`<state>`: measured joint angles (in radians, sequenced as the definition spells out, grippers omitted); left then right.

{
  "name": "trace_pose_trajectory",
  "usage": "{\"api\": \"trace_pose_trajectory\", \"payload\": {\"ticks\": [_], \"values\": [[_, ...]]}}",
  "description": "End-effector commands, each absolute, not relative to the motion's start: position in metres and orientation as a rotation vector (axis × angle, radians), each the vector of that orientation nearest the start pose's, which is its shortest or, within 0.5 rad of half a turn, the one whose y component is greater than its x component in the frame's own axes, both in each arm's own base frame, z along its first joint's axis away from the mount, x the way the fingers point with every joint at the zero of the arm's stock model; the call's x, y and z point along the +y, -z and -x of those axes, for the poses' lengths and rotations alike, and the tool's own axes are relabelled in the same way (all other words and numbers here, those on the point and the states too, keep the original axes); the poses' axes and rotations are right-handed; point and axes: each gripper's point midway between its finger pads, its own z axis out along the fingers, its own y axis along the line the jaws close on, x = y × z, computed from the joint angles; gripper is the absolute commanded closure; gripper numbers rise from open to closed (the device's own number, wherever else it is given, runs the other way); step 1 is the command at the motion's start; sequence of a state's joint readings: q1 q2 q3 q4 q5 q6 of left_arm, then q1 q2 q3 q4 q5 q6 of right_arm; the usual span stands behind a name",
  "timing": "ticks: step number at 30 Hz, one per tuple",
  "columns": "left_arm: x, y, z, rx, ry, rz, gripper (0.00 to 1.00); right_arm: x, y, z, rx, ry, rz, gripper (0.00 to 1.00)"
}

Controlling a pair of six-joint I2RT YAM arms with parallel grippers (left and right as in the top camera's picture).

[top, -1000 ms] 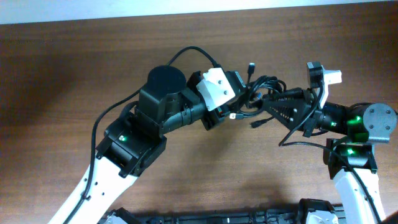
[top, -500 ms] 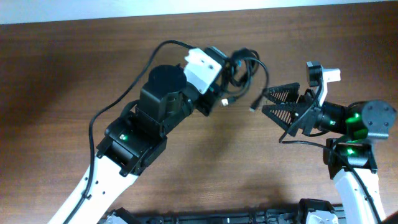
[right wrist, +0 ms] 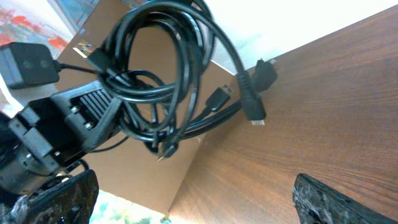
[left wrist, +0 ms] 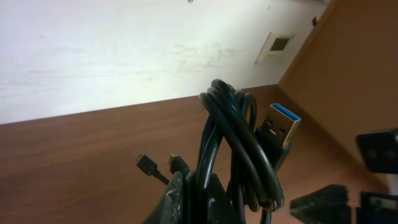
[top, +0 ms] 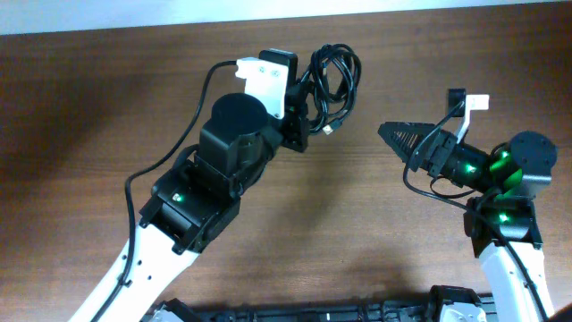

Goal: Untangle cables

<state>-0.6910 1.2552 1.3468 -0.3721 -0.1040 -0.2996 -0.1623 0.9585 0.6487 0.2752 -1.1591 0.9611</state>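
The cables (top: 332, 76) are glossy black throughout. One plug (left wrist: 281, 127) has a silvery metal shell with a bright blue tongue inside. The table (top: 375, 241) is reddish-brown wood with fine darker grain streaks. The left arm (top: 192, 201) is black above a white lower segment and carries a white block near its wrist. The right arm (top: 523, 156) is black with glowing green lights, and its fingers (top: 402, 140) are black with a pale dotted pattern. The wall (left wrist: 93, 50) is off-white.

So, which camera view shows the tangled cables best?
The right wrist view: the cables take up the upper left and middle of the frame, with their loops and several plug ends clear. The overhead view shows them small, as one dark bundle. The left wrist view shows the looped bundle close up, a blue USB plug and two smaller plugs.
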Motion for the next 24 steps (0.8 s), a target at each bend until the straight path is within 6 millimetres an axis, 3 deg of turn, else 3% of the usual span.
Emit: {"api": "trace_pose_trajectory", "payload": {"ticks": [1, 9, 24], "values": [[-0.262, -0.396, -0.322, 1.833, 0.685, -0.274, 1.0, 0.111, -0.307, -0.289, 1.812, -1.484, -0.037, 0.02], [-0.287, -0.398, -0.316, 1.804, 0.732, -0.316, 1.0, 0.124, -0.305, -0.292, 1.816, -1.475, -0.044, 0.01], [-0.316, -0.413, -0.295, 1.736, 0.834, -0.387, 1.0, 0.12, -0.296, -0.297, 1.839, -1.437, -0.098, 0.01]]}}
